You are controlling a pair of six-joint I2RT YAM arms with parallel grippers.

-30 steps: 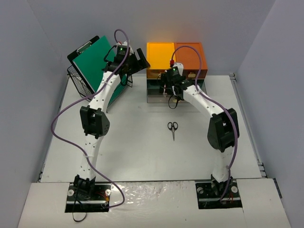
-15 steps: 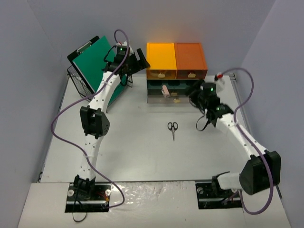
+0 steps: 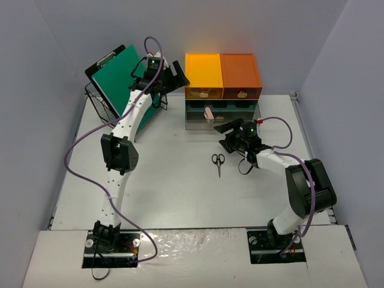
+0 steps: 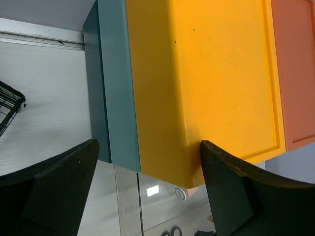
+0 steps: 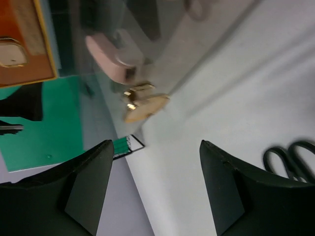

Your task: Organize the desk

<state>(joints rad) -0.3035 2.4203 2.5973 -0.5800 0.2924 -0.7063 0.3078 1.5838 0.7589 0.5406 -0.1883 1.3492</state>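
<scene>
The right tool (image 3: 225, 137) hangs spread and empty, just in front of the drawer unit (image 3: 222, 90), its jaws pointing toward the unit's lower left part; in the right wrist view the right tool (image 5: 156, 143) frames the unit's clear lower drawer front, with a gold handle (image 5: 145, 103) and a pink object (image 5: 110, 59) behind the clear plastic. The black scissors (image 3: 218, 161) lie flat and closed on the white worktop (image 3: 168, 186), farther in front of the drawer unit than the tool and near it, not touching it; the wrist view shows only their finger loops (image 5: 290, 157) at its edge. The left tool (image 3: 179, 73) is also spread and holds nothing, held high at the left of the drawer unit; between its jaws the left wrist view shows the unit's yellow top (image 4: 216, 83) and teal side; whether it touches the unit I cannot tell. A green clipboard (image 3: 117, 72) leans in a wire basket (image 3: 99, 103) to the left of the drawer unit.

The step in hand looks like pushing the open clear lower drawer shut; the right tool is best placed for it. The next move probably calls for bringing the right tool up to the drawer's clear front and pushing it back into the unit.
</scene>
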